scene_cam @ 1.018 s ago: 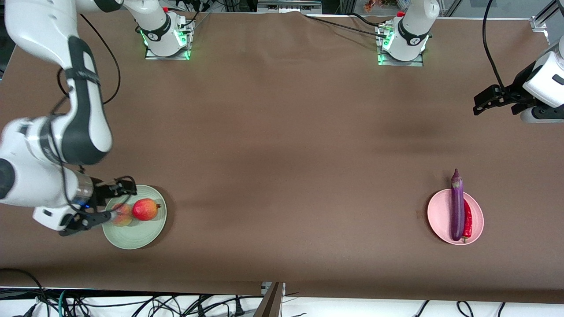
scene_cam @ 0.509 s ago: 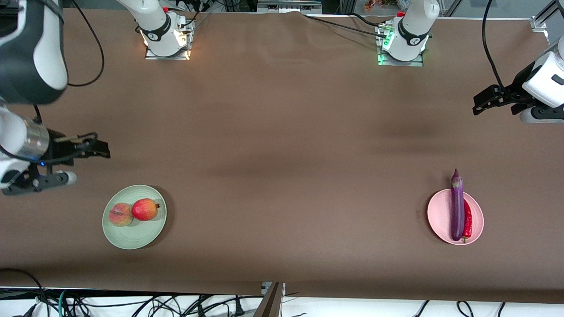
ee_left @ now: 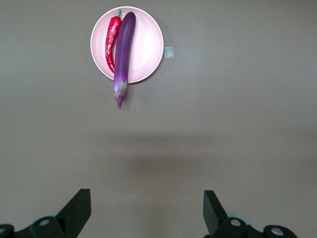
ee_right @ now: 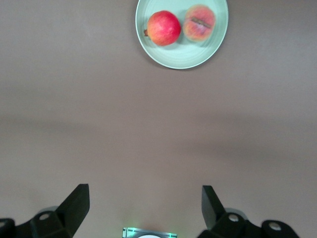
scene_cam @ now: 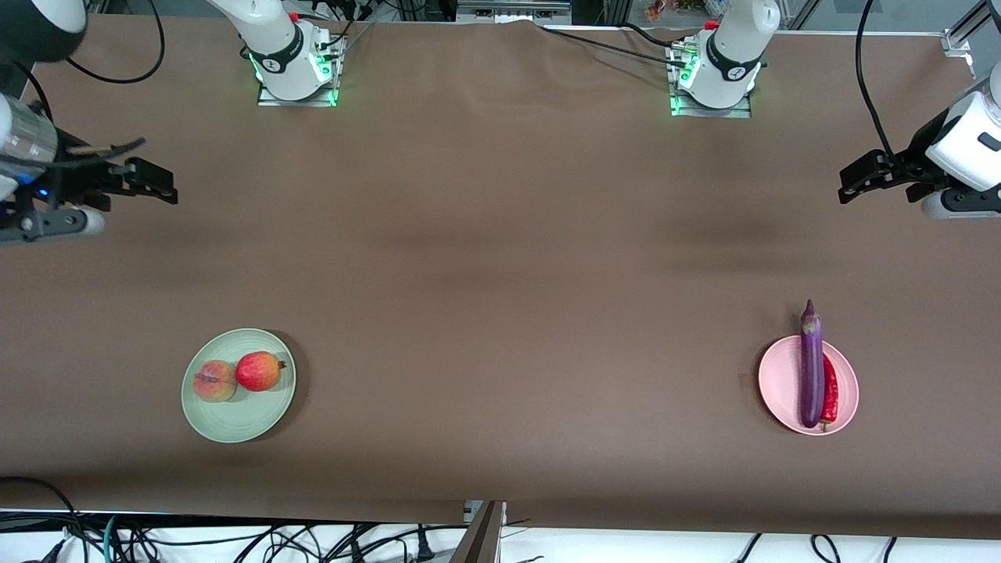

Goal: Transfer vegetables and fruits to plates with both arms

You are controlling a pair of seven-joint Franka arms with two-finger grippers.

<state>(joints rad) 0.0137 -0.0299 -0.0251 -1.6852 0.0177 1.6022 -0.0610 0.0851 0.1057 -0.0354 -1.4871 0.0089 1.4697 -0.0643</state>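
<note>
Both my grippers up, fingers spread, holding nothing.
My left gripper [scene_cam: 856, 181] and right gripper [scene_cam: 152, 181] hover over bare surface [scene_cam: 500, 258].

Brown cloth-covered table [scene_cam: 500, 258], evenly lit, tangled black cables [scene_cam: 235, 539] along its near edge

Two plates [scene_cam: 238, 422] [scene_cam: 774, 383], two fruits [scene_cam: 215, 381] [scene_cam: 259, 371], one eggplant [scene_cam: 811, 367], one chili [scene_cam: 830, 397].

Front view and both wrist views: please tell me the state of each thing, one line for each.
Eggplant: lying on pink plate, stem end past the rim.
Chili pepper: lying on pink plate beside eggplant.
Peach: on green plate.
Red fruit: on green plate, beside peach.
Left claw: open, empty, over bare table.
Right claw: open, empty, over bare table.
</note>
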